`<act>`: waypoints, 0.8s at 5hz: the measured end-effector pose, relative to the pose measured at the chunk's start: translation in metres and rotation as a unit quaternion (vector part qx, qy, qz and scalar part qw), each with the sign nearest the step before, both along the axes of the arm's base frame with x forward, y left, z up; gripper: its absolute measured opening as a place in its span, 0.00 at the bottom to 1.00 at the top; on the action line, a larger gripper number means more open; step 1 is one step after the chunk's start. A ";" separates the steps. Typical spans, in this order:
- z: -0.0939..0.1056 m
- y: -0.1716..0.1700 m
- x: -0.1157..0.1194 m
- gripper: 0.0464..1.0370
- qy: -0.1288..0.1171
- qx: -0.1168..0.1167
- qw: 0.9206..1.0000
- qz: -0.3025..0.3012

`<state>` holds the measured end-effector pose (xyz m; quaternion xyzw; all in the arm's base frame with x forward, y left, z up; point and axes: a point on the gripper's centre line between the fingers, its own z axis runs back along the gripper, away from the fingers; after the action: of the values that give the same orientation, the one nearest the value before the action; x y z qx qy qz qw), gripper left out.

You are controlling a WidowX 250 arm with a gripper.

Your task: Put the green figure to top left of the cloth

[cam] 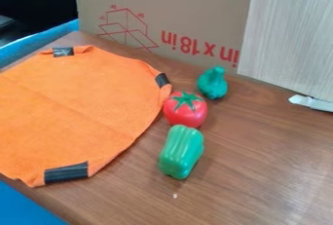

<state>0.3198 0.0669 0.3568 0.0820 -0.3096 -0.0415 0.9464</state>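
Observation:
The green figure [212,83], a small dark-green lumpy piece, stands on the brown table to the right of the cloth, behind the tomato and close to the cardboard. An orange cloth [78,107] with black tape patches at its edges lies spread over the left part of the table.
A red tomato [186,109] sits against or very near the cloth's right edge, with a green pepper [181,152] just in front of it. Cardboard [189,5] walls the table's back; a white object [311,103] lies at the right.

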 end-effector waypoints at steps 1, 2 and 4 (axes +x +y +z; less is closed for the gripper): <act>-0.009 0.000 0.005 0.96 0.013 -0.003 1.000 0.002; -0.036 -0.022 0.031 0.96 0.040 0.009 0.999 0.000; -0.090 -0.050 0.055 0.96 0.039 0.054 0.997 -0.029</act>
<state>0.3748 0.0173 0.2665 0.1223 -0.2719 -0.0885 0.9504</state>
